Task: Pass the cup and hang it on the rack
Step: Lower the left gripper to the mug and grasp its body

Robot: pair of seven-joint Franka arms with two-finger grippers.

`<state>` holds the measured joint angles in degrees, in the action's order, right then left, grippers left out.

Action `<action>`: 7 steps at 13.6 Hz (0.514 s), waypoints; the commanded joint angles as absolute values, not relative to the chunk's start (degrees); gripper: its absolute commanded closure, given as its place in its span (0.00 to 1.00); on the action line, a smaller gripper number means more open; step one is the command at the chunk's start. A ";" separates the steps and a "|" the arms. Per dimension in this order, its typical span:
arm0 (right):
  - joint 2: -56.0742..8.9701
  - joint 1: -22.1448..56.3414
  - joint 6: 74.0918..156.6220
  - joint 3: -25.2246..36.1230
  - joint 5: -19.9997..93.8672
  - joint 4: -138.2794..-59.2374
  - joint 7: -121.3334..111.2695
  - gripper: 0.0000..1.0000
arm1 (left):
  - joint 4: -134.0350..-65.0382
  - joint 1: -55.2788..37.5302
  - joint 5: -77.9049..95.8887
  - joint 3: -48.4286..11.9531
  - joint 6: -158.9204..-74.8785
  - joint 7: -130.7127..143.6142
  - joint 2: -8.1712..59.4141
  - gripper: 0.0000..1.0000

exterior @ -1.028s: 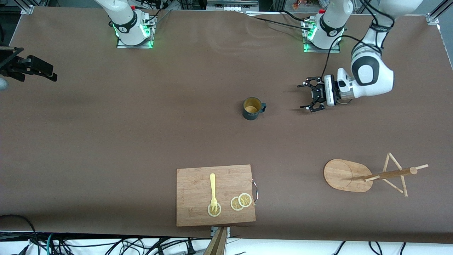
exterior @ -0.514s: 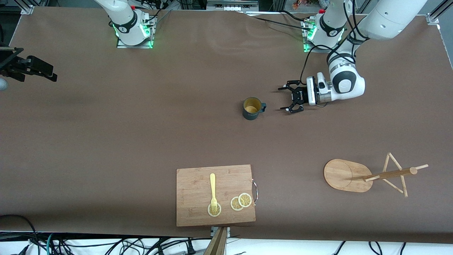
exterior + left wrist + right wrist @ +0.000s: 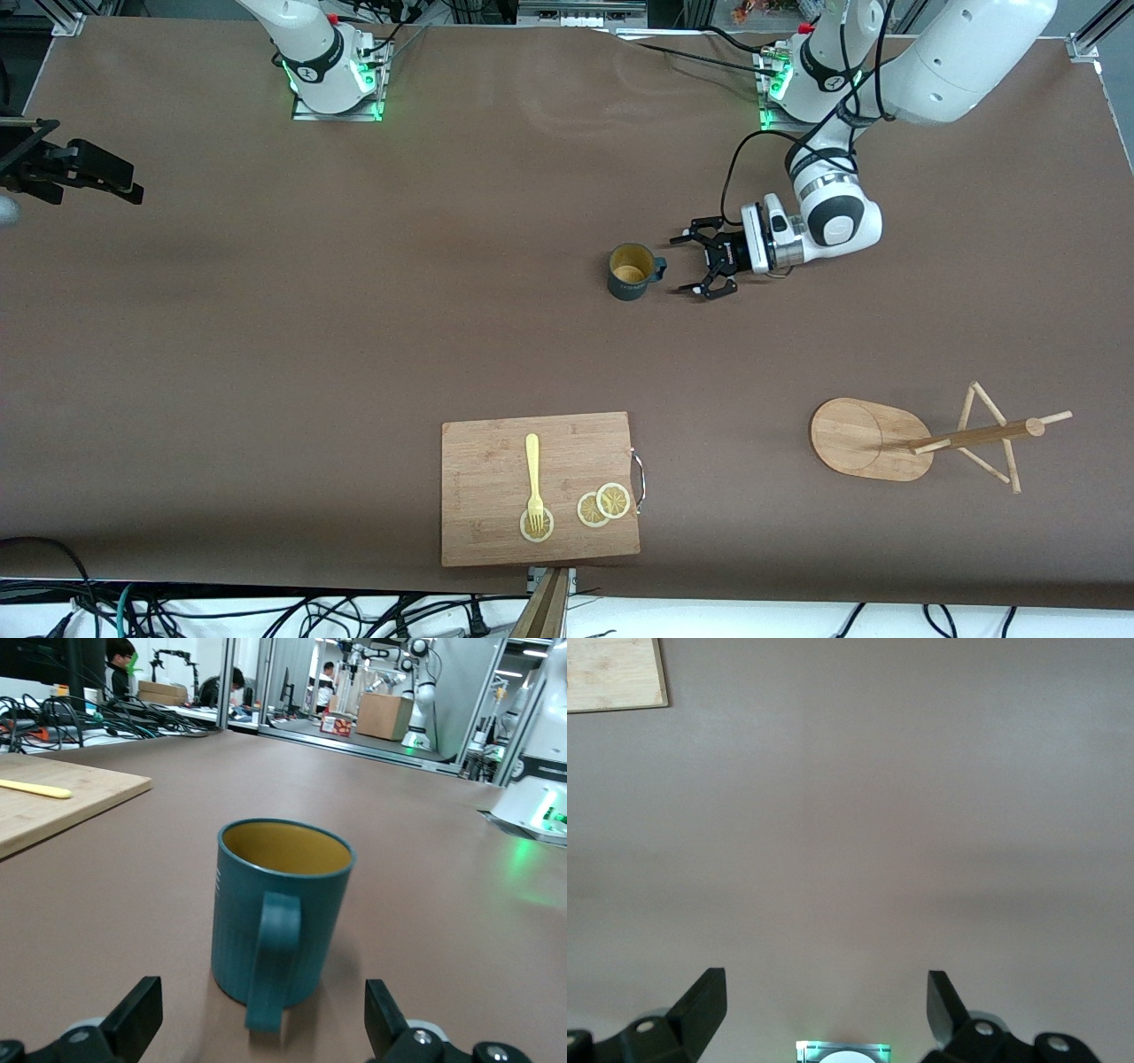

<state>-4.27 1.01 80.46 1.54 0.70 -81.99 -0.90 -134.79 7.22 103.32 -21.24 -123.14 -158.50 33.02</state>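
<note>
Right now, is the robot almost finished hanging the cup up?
No, it has barely started. Nothing is done yet: the cup stands upright on the table, untouched. In hand: the left gripper, jaws open, is beside the cup, lined up with its handle. The right gripper waits at its end of the table. Left to do: grab, pass and hang it on the rack.

The right gripper [image 3: 824, 1010] shows in its own wrist view only as two finger stubs cut off by the picture's edge; in the front view [image 3: 80, 173] it sits at the frame's margin, its arm partly out of sight; the left gripper [image 3: 261, 1028] likewise shows only finger ends in its wrist view; the cutting board [image 3: 616, 673] is clipped to one corner there; the cup [image 3: 631, 272] carries a pale mark too small to read; the lemon slices [image 3: 604, 505] lack discernible detail.
</note>
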 commanded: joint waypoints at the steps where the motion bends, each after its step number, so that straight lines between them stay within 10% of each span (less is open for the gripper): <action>1: -4.31 1.14 80.33 1.67 0.00 -81.47 -1.41 0.00 | -131.67 6.15 106.96 -21.36 -123.57 -168.93 36.82 0.00; 4: -4.31 1.05 80.33 1.76 -0.09 -81.47 -1.41 0.00 | -130.96 5.54 107.92 -21.36 -123.57 -169.10 37.18 0.00; 7: -4.31 1.05 80.42 1.93 0.00 -81.47 -1.49 0.00 | -130.96 5.54 108.02 -21.36 -123.57 -169.28 37.18 0.24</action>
<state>-4.27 0.99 80.46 1.64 0.59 -81.99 -0.90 -131.22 5.58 104.65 -21.19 -123.47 -158.53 35.89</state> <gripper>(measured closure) 0.000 0.048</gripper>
